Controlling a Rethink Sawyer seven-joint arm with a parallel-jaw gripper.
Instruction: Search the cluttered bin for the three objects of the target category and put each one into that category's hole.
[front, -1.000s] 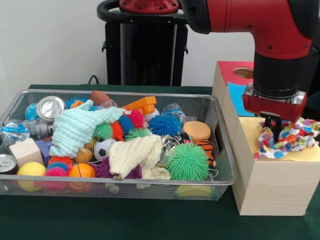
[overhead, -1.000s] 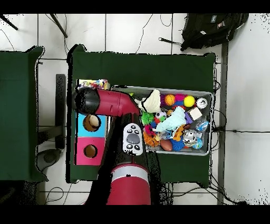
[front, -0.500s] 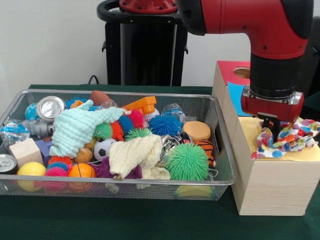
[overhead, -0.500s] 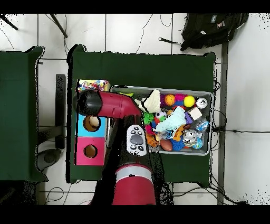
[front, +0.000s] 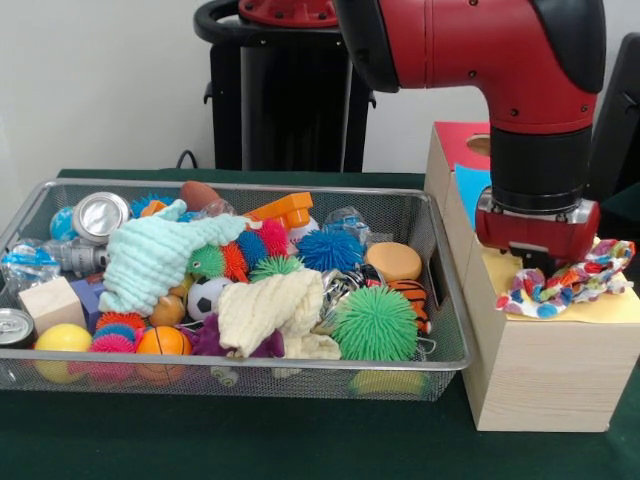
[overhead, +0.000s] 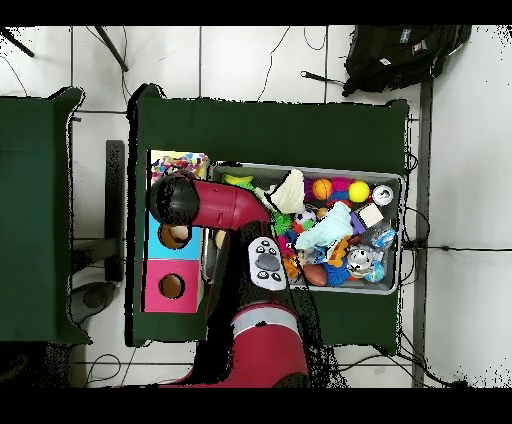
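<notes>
A multicoloured patterned cloth (front: 565, 283) lies crumpled on the yellow top (front: 615, 308) of the wooden box (front: 540, 375), right of the bin. My gripper (front: 540, 264) hangs just behind and above the cloth's left end, mostly hidden under the red wrist. Whether it still touches the cloth I cannot tell. In the overhead view the cloth (overhead: 178, 160) sits at the box's yellow end, beside the arm's wrist (overhead: 176, 200). A mint cloth (front: 150, 255) and a cream cloth (front: 270, 310) lie in the wire bin (front: 440, 300).
The bin also holds spiky balls, cans, small sports balls and wooden blocks. The box has a blue section with a hole (overhead: 176, 237) and a red section with a hole (overhead: 171, 287). A black bag (overhead: 400, 50) lies on the floor.
The gripper has moved down slightly at the patterned cloth, which now lies lower and flatter on the yellow top. The arm's elbow has shifted slightly.
</notes>
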